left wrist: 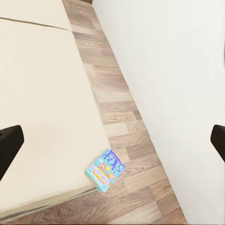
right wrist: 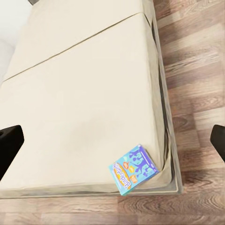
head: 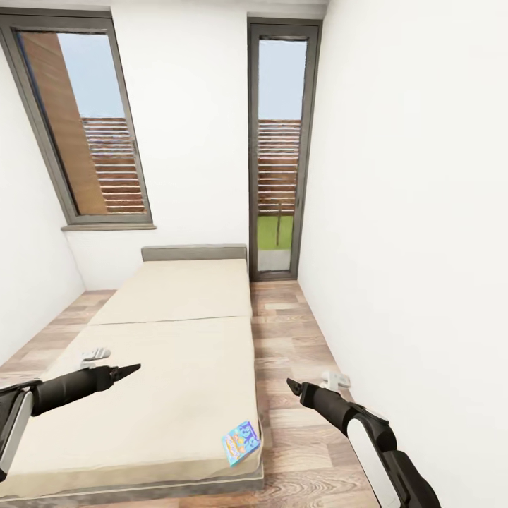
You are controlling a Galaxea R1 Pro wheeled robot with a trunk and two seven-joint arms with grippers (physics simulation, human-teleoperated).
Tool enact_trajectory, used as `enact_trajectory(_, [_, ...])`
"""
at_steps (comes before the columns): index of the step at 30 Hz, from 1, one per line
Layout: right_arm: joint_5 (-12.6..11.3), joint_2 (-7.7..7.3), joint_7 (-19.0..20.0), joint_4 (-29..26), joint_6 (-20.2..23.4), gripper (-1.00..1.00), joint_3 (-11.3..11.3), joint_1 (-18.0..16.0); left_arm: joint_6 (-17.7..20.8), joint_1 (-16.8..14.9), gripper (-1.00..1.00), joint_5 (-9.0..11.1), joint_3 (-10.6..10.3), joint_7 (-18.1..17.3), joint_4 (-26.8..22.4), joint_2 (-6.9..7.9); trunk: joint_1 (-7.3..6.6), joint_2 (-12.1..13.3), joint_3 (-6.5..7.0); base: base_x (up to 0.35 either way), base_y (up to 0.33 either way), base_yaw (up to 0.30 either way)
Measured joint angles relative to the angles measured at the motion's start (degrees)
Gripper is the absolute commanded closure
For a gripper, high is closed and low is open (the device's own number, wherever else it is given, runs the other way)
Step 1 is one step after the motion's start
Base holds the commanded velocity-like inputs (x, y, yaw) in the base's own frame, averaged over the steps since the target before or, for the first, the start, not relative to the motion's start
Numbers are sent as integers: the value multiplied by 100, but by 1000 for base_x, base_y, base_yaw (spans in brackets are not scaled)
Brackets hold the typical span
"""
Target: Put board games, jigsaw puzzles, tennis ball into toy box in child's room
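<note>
A small blue board game (head: 240,442) lies flat on the near right corner of the cream bed (head: 162,367), close to the mattress edge. It also appears in the left wrist view (left wrist: 106,170) and the right wrist view (right wrist: 133,168). My left gripper (head: 131,369) hovers over the near left part of the bed, open and empty, well to the left of the game. My right gripper (head: 292,384) hangs over the wood floor to the right of the bed, open and empty, above and right of the game. In each wrist view the dark fingers (left wrist: 8,143) (right wrist: 9,140) stand far apart.
A strip of wood plank floor (head: 282,339) runs between the bed and the white right wall (head: 423,247). A tall glass door (head: 280,148) and a slanted window (head: 85,127) are at the far end. A grey headboard (head: 194,252) closes the bed's far end.
</note>
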Motion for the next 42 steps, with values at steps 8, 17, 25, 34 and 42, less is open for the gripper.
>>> enact_trajectory(8, [2, 23, 12, -10, 17, -100, 14, 1, 50, 0, -100, 4, 2, -558, 1136, -23, 0, 0, 0, 0, -8, 0])
enact_trajectory(17, [3, 33, 19, -43, 23, -100, 14, 1, 84, -1, -100, -14, -16, -601, 1267, -69, 0, 0, 0, 0, 0, 0])
enact_trajectory(25, [-1, 49, 30, -64, 48, -100, 22, 0, 73, -1, -100, -24, -11, -553, 1534, -237, 110, -200, -90, 0, 0, 0])
enact_trajectory(34, [-7, 173, 73, -292, 101, -100, 109, 3, 34, -7, -100, -3, -10, -525, 2218, -267, 308, -562, -252, 0, 0, 0])
enact_trajectory(42, [-15, 222, 113, -598, 199, -100, 311, 3, -135, -9, -100, -17, 3, -498, 2924, -272, 484, -884, -397, 0, 0, 0])
